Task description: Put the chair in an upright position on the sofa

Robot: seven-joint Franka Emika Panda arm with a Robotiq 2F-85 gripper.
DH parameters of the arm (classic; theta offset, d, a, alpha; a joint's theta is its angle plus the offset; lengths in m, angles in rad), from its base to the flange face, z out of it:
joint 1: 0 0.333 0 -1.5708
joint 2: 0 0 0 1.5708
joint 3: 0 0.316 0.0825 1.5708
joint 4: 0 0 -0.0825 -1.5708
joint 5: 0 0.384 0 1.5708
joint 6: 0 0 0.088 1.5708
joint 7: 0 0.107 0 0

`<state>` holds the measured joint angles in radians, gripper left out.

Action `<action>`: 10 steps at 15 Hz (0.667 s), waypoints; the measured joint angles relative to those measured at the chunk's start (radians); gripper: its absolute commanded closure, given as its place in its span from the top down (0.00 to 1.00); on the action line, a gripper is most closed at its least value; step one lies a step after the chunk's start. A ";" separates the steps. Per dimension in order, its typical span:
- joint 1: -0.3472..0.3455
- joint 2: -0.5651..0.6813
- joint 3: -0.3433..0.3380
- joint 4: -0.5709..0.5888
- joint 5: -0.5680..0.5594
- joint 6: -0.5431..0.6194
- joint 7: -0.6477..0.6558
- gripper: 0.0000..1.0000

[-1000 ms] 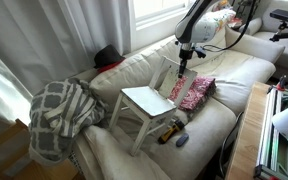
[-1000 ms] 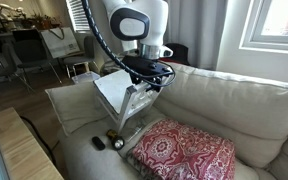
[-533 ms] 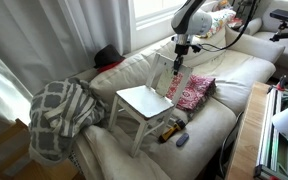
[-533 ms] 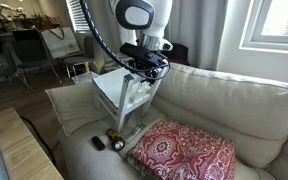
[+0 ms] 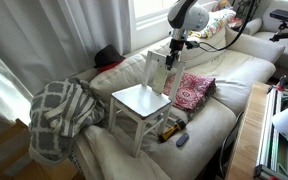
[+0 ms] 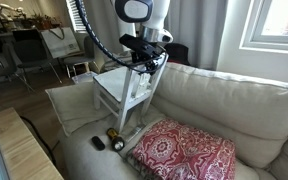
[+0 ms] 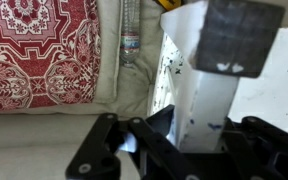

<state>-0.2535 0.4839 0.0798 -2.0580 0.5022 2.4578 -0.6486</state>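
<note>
There's the small white wooden chair (image 5: 141, 102), with a square flat seat, thin straight legs and a slatted back; it stands legs-down on the large cream fabric sofa (image 5: 239, 72), seat close to level with a slight tilt; whether every leg presses into the cushion I cannot tell. The black metal gripper (image 5: 175, 52) sits at the top of the backrest; in the wrist view its jaws are clamped on a flat white-painted piece of the chair, flecked with dark specks. The sofa's cloth is soft and rumpled; just beside the chair lies a red cushion with a pale woven pattern (image 5: 193, 91); a grey-and-white plaid blanket (image 5: 57, 115) is heaped at the sofa's end. Pale curtains (image 5: 44, 40) hang behind, beside a bright window (image 5: 154, 15). Near the chair's feet lie small yellow and dark objects (image 5: 170, 130), too small to name; in the wrist view a clear plastic bottle (image 7: 131, 30) lies in the gap between cushions, its top cut off by the frame.
</note>
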 measured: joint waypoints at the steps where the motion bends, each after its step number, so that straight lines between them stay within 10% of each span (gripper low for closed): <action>1: -0.004 -0.005 0.003 0.000 0.014 0.005 0.001 0.04; 10: -0.030 -0.041 0.010 -0.075 0.147 0.105 -0.001 0.04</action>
<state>-0.2839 0.4431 0.0896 -2.1333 0.6493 2.5630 -0.6495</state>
